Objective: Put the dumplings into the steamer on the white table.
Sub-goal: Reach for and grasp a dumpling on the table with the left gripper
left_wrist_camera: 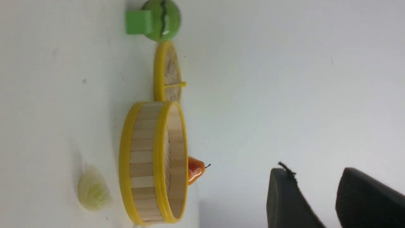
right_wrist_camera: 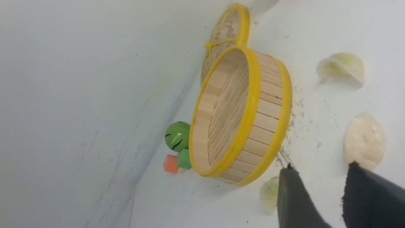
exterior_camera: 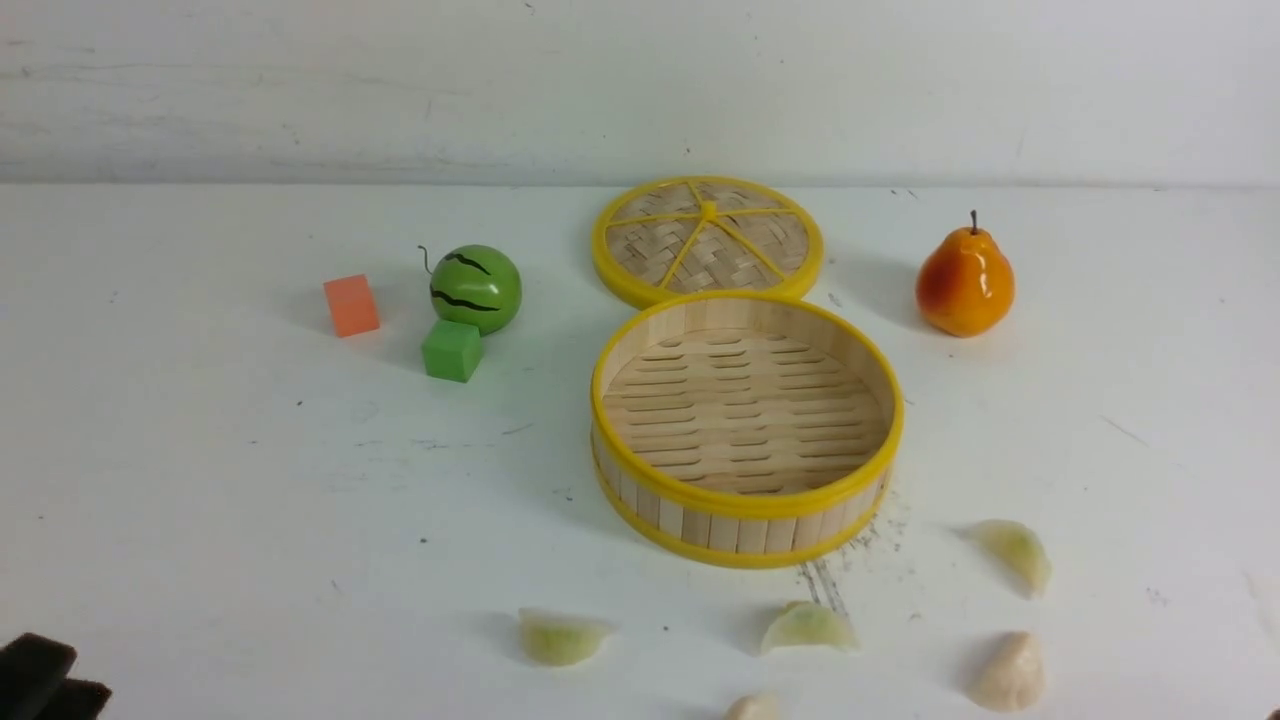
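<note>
So, nothing is done yet. The steamer (exterior_camera: pixel 745 520) sits mid table (exterior_camera: pixel 200 500) with its floor bare. Its lid (exterior_camera: pixel 707 240) is off, lying flat just behind it and touching the rim. All five dumplings (exterior_camera: pixel 808 628) lie loose on the table on the robot's side of the steamer, one left of centre, the rest centre to right. The left gripper (left_wrist_camera: pixel 316 177) and right gripper (right_wrist_camera: pixel 319 171) both have their fingers parted with nothing between them, and neither touches a dumpling. By my read, five pick-and-drops are left. The right arm looks closest, near the cream dumpling (right_wrist_camera: pixel 364 141).
</note>
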Robot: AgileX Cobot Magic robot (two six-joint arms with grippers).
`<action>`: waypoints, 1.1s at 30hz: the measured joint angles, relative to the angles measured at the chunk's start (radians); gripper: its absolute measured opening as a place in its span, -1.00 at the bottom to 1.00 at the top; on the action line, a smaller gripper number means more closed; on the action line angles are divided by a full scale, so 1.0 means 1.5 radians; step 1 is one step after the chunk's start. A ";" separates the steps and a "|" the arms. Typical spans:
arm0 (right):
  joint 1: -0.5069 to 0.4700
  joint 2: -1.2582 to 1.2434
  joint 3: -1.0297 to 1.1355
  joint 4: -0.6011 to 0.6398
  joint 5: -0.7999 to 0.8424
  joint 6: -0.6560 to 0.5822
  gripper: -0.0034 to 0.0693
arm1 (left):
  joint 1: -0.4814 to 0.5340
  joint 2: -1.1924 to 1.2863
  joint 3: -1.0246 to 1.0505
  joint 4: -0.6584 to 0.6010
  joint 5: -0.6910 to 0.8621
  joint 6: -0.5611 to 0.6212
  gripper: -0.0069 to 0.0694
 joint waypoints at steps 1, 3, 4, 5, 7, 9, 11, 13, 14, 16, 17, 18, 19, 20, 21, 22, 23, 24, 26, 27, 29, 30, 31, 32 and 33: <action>0.000 0.000 -0.018 0.004 0.000 -0.056 -0.25 | 0.000 0.000 -0.024 0.002 0.010 0.075 -0.20; 0.000 0.000 -0.040 0.007 -0.001 -0.113 -0.25 | 0.000 0.000 -0.059 0.004 0.025 0.162 -0.20; 0.000 0.000 -0.068 0.008 -0.002 -0.166 -0.25 | 0.000 0.000 -0.090 0.007 0.043 0.228 -0.20; 0.000 0.004 -0.088 0.009 -0.004 -0.205 -0.27 | 0.000 0.004 -0.117 0.013 0.062 0.275 -0.21; 0.000 0.043 -0.135 0.011 -0.013 -0.287 -0.40 | 0.000 0.045 -0.179 0.038 0.120 0.342 -0.29; 0.000 0.093 -0.171 0.013 -0.017 -0.341 -0.56 | 0.000 0.100 -0.233 0.084 0.178 0.363 -0.42; 0.000 0.172 -0.216 0.013 -0.017 -0.408 -0.77 | 0.000 0.175 -0.290 0.145 0.245 0.373 -0.59; 0.000 0.260 -0.265 0.013 -0.002 -0.480 -0.93 | 0.000 0.264 -0.357 0.221 0.325 0.380 -0.79; 0.000 0.296 -0.285 0.013 0.012 -0.505 -0.95 | 0.000 0.308 -0.383 0.257 0.355 0.384 -0.85; 0.000 0.359 -0.321 0.013 0.052 -0.544 -0.96 | 0.000 0.365 -0.425 0.305 0.402 0.393 -0.86; 0.000 0.435 -0.366 0.013 0.104 -0.581 -0.96 | -0.012 0.429 -0.471 0.358 0.444 0.406 -0.86; 0.002 0.474 -0.389 0.012 0.139 -0.593 -0.96 | -0.029 0.459 -0.493 0.391 0.460 0.410 -0.86; 0.002 0.474 -0.389 0.011 0.145 -0.595 -0.96 | -0.033 0.459 -0.497 0.397 0.464 0.410 -0.86; 0.006 0.510 -0.410 0.007 0.177 -0.602 -0.96 | -0.059 0.488 -0.516 0.427 0.479 0.411 -0.86; 0.021 0.556 -0.436 0.000 0.217 -0.605 -0.96 | -0.103 0.527 -0.540 0.466 0.503 0.410 -0.86; 0.035 0.585 -0.452 -0.007 0.243 -0.605 -0.96 | -0.138 0.555 -0.555 0.491 0.522 0.406 -0.86; 0.041 0.602 -0.462 -0.010 0.253 -0.605 -0.96 | -0.152 0.571 -0.561 0.500 0.530 0.403 -0.86; 0.063 0.636 -0.483 -0.023 0.287 -0.605 -0.96 | -0.202 0.612 -0.581 0.536 0.556 0.393 -0.86; 0.091 0.670 -0.507 -0.035 0.329 -0.605 -0.96 | -0.261 0.668 -0.606 0.573 0.584 0.382 -0.86; 0.105 0.683 -0.518 -0.038 0.347 -0.605 -0.96 | -0.291 0.699 -0.619 0.589 0.595 0.378 -0.86; 0.127 0.699 -0.535 -0.046 0.378 -0.605 -0.96 | -0.346 0.763 -0.648 0.630 0.609 0.375 -0.86; 0.130 0.701 -0.537 -0.048 0.389 -0.605 -0.95 | -0.363 0.780 -0.658 0.636 0.612 0.374 -0.86; 0.133 0.702 -0.539 -0.053 0.405 -0.604 -0.95 | -0.380 0.813 -0.672 0.648 0.614 0.374 -0.86; 0.135 0.702 -0.540 -0.054 0.413 -0.604 -0.95 | -0.390 0.834 -0.683 0.652 0.616 0.374 -0.86; 0.135 0.702 -0.540 -0.062 0.432 -0.599 -0.95 | -0.402 0.866 -0.701 0.655 0.617 0.374 -0.86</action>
